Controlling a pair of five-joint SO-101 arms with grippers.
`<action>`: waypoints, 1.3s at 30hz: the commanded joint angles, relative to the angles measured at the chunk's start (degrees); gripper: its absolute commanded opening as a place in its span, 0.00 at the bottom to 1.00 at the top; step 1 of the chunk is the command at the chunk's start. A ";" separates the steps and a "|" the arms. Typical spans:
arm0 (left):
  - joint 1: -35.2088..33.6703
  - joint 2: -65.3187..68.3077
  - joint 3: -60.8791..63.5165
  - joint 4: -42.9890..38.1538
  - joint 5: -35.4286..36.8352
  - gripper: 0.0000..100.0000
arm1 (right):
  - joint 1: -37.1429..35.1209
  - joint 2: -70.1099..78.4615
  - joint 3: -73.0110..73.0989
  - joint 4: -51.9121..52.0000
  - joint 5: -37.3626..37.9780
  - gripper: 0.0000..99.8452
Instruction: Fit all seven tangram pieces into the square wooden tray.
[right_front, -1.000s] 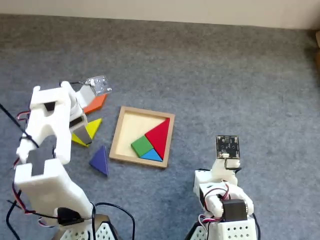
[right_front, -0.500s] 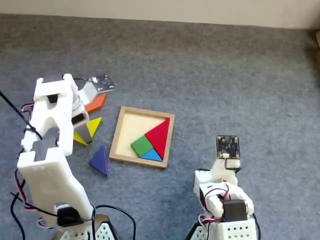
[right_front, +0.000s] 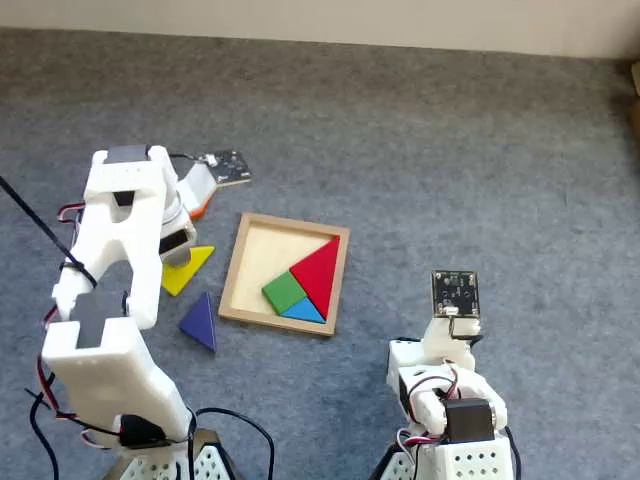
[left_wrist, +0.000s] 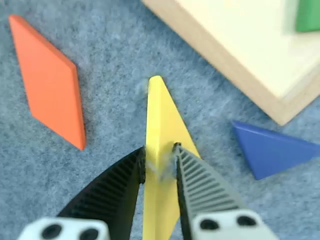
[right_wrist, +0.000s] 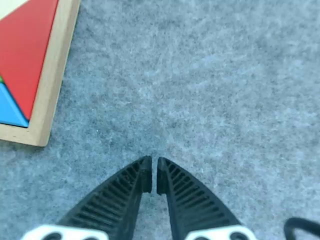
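Orange wooden parallelogram (left_wrist: 47, 80) lies on grey carpet (right_front: 450, 150) beside the yellow triangle (left_wrist: 160, 115), which the left gripper (left_wrist: 159, 159) pinches between its jaws; a dark blue triangle (left_wrist: 272, 150) sits near. Further right, the square wooden tray (right_front: 262, 252) holds a red triangle (right_front: 320, 270), a green square (right_front: 284, 291) and a light blue triangle (right_front: 303, 311). The right gripper (right_wrist: 150, 175) hangs over carpet, jaws almost together on nothing.
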 joint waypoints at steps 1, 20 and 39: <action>1.27 -3.56 1.71 0.62 0.88 0.06 | 0.75 -1.27 7.78 0.40 -0.35 0.03; 3.82 -5.58 1.80 6.51 5.63 0.04 | 0.75 -1.27 7.78 0.40 -0.35 0.03; 3.82 3.56 3.30 5.27 2.55 0.04 | 0.66 -1.27 7.78 0.40 -0.35 0.03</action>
